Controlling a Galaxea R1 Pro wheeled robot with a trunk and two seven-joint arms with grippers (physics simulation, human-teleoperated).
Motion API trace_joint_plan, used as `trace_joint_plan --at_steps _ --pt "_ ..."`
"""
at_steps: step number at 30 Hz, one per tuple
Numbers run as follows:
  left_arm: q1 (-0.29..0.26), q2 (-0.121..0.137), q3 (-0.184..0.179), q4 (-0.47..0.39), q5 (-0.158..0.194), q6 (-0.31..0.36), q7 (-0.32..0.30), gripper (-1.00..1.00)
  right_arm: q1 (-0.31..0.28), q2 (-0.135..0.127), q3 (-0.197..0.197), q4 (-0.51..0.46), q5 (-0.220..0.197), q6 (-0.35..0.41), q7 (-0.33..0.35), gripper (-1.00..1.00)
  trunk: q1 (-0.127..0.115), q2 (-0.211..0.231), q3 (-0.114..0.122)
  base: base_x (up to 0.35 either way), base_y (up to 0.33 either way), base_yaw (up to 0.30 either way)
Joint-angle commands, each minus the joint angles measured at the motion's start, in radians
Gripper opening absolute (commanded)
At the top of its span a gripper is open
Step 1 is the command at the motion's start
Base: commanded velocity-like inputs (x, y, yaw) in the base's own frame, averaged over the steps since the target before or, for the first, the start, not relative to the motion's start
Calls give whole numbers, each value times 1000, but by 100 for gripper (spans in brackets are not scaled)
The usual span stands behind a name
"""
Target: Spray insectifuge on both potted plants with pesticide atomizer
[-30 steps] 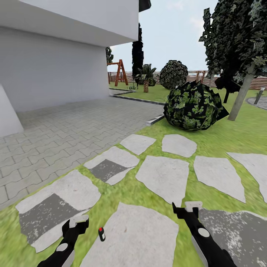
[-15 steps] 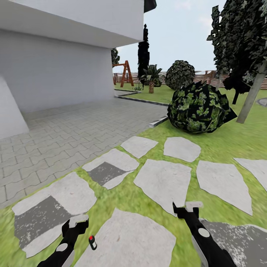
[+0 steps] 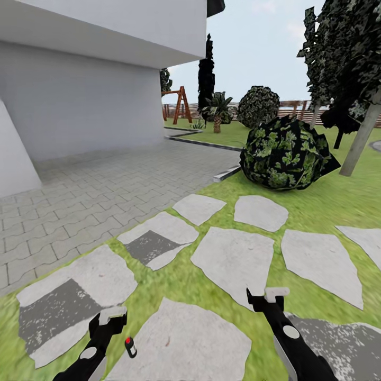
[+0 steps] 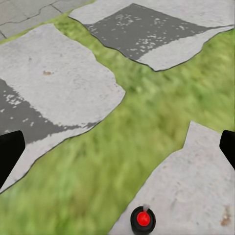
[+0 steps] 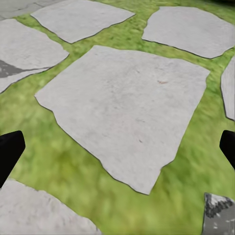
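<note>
Pesticide atomizer [image 3: 129, 346] stands upright on the stepping stone's [image 3: 196, 338] edge, just beside your left pincer [image 3: 108, 320] — both pincers spread, empty — likely light, slick and tippy, so pinch mid-body, below the red-tipped cap.

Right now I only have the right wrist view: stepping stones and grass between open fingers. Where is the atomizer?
Observer: Beside your left gripper. The atomizer, a small dark bottle with a red top, stands at the edge of a stepping stone.
Operator: Is the left gripper ready to take it?
Observer: Its fingers are spread wide with nothing between them, and the bottle is apart from both.
Operator: What lies ahead of me?
Observer: A round dark bush sits on the lawn past the stones.
</note>
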Motion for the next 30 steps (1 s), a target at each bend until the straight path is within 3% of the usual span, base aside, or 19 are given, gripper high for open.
trace_joint_plan --at_steps 1,18,30 --pt "-1 0 1 1 2 -3 0 100 -1 0 0 1 0 -3 0 100 4 -8 -4 0 0 0" --pt "-1 0 0 2 2 -3 0 100 -1 0 -1 1 0 -3 0 100 69 -127 -62 0 0 -2" --pt "-1 2 -3 2 1 -3 -1 100 -1 3 -1 -4 -2 -1 -2 100 115 -211 -118 0 0 -112"
